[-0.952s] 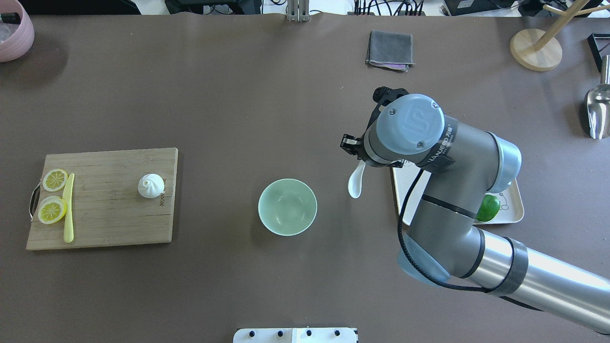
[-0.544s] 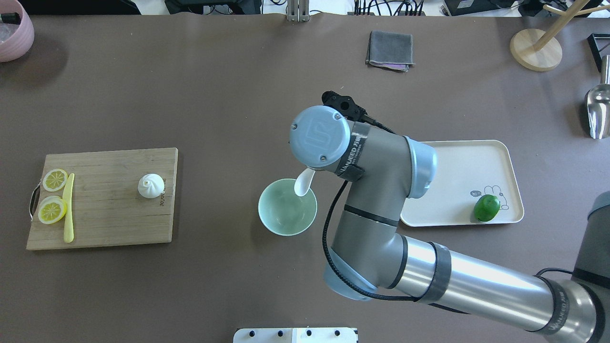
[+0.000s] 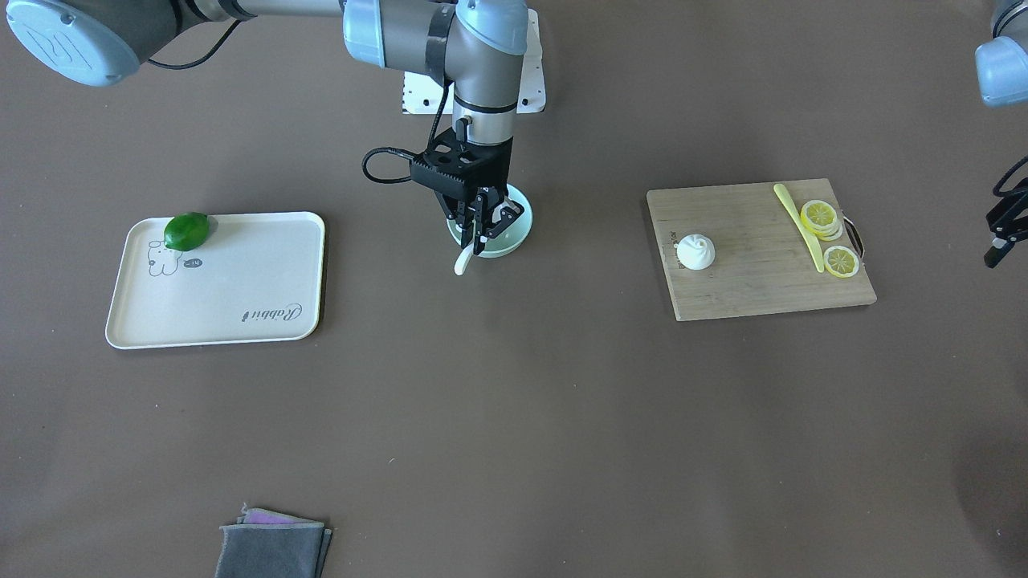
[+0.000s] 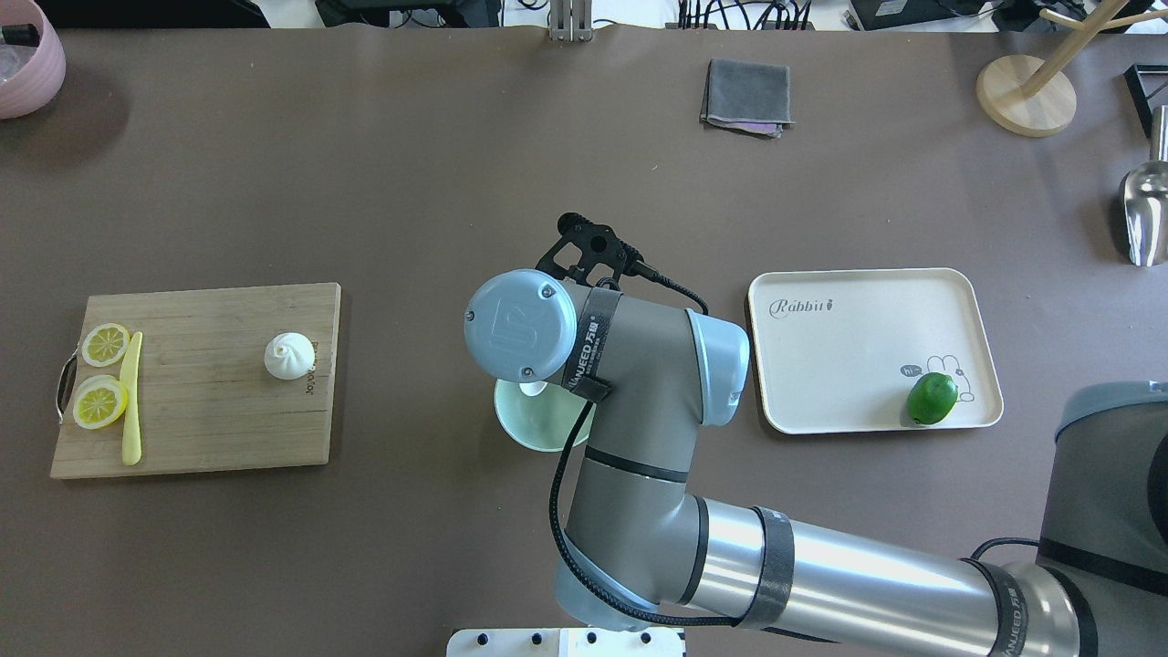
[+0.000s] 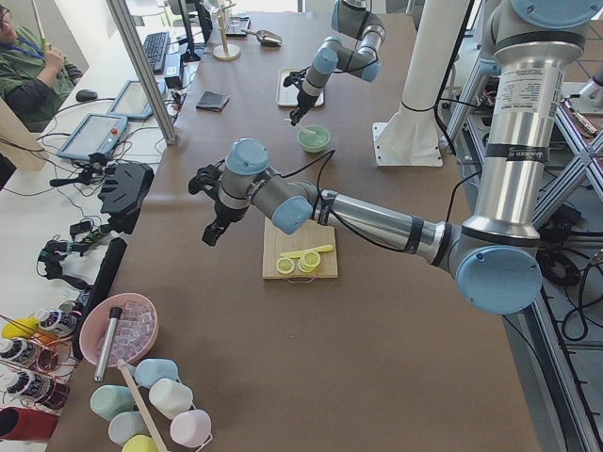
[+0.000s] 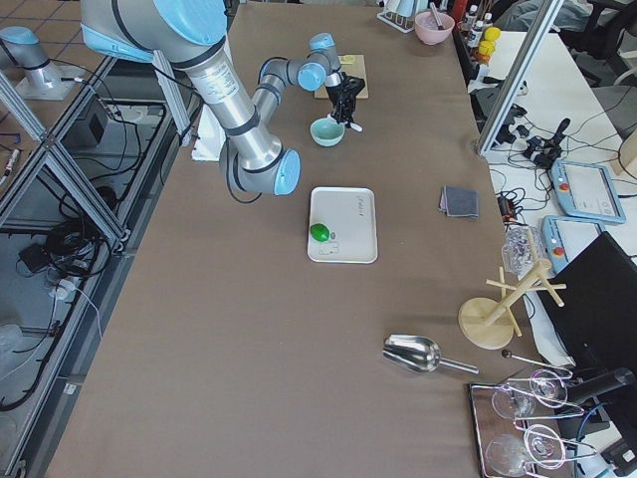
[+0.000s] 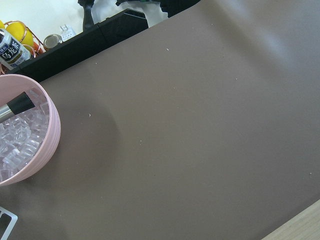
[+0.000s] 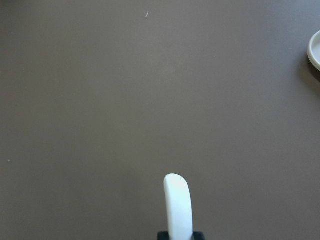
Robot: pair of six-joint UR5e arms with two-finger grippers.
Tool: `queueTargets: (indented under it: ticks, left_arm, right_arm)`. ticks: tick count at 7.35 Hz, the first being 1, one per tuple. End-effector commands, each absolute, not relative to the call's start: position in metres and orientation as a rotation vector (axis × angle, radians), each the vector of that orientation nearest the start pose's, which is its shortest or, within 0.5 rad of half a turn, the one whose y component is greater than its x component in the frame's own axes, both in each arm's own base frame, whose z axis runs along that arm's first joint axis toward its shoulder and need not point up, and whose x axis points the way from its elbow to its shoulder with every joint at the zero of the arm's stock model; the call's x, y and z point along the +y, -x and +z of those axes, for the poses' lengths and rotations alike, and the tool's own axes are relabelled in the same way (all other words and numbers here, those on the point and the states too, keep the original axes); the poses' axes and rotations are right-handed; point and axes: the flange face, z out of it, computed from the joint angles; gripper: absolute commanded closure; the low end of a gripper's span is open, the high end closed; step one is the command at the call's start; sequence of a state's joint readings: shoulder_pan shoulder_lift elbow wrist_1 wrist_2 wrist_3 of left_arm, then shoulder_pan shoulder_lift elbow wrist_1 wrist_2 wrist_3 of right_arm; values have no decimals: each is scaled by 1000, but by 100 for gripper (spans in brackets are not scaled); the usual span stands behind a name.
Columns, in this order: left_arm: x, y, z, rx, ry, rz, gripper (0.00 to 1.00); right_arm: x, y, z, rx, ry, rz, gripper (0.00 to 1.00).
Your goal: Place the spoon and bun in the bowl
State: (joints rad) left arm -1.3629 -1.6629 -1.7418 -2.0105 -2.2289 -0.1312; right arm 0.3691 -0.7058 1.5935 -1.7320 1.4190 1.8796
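My right gripper (image 3: 480, 227) is shut on the cream-white spoon (image 3: 462, 261) and holds it over the pale mint-green bowl (image 3: 516, 234) near the table's middle. In the overhead view the wrist covers most of the bowl (image 4: 538, 433), and a bit of the spoon (image 4: 531, 389) shows above its inside. The right wrist view shows one spoon end (image 8: 177, 202) over bare table. The white bun (image 4: 289, 355) sits on the wooden cutting board (image 4: 201, 429) at the left in the overhead view, at the right in the front view (image 3: 695, 252). My left gripper (image 3: 1002, 233) hangs off beyond the board; I cannot tell its state.
A cream tray (image 4: 867, 328) with a green fruit (image 4: 932, 398) lies right of the bowl. Lemon slices (image 4: 100, 374) and a yellow stick (image 4: 131, 401) lie on the board. A grey cloth (image 4: 746, 96), a pink ice bowl (image 4: 27, 55) and a wooden stand (image 4: 1027, 91) are at the far edge.
My right arm has moved left with the spoon, from beside the tray to over the bowl. The bun, board and tray have not moved.
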Motion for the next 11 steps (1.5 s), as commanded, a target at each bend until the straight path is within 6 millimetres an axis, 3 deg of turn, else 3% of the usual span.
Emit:
queueTargets:
  ticks: [1,2,3,4,5,6,8,10,11]
  left_arm:
    - [-547,-45,477,743,-561,299,2]
    - [-547,-45,474,752,-566,282,2]
    - [-546,-48,471,779,-563,266,2]
    - [-542,-58,464,856,-519,215,2]
    - [-533,-88,454,940,-493,159,1]
    - [-515,-144,440,1047,-466,101,1]
    - [-483,-244,417,1035,-522,74,1]
    - [-446,-327,412,1014,-526,153,2]
    - [-423,-361,422,970,-542,175,2]
  right_arm:
    - [-389,610,151,-697,-202,699,0]
    - [-386,599,149,-711,-209,683,0]
    - [-392,568,143,-746,-233,652,0]
    - [-400,525,154,-756,-257,579,0]
    - [-424,478,175,-748,-229,504,0]
    - [-444,433,192,-747,-226,423,0]
    - [-462,346,235,-744,-223,292,0]
    - [-477,276,299,-808,-227,172,0]
    - [-482,239,328,-820,-224,101,0]
